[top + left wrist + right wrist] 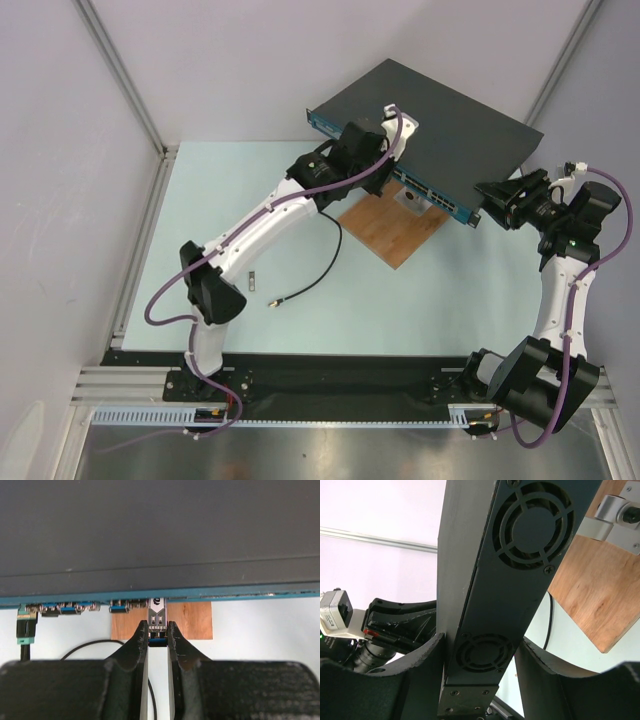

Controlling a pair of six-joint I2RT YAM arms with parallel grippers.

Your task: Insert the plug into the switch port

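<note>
At 1 o'clock well above the surface (250, 200): the switch (440, 115), front edge over a wooden board (192, 620). It looks heavy and rigid, a metal box with a slick matt top. The right tool (480, 644) clamps its fan end near the front corner, a finger on each broad face, which seems a sound bracing hold.

The plug (157, 616) is small, stiff and light, with a blue tab, and is probably delicate at the latch. The left tool (157, 627) pinches it narrow by the rear flanks. Its nose points to 12 o'clock at the port row. Depth of seating is unclear. Hold the body, not the tab.
</note>
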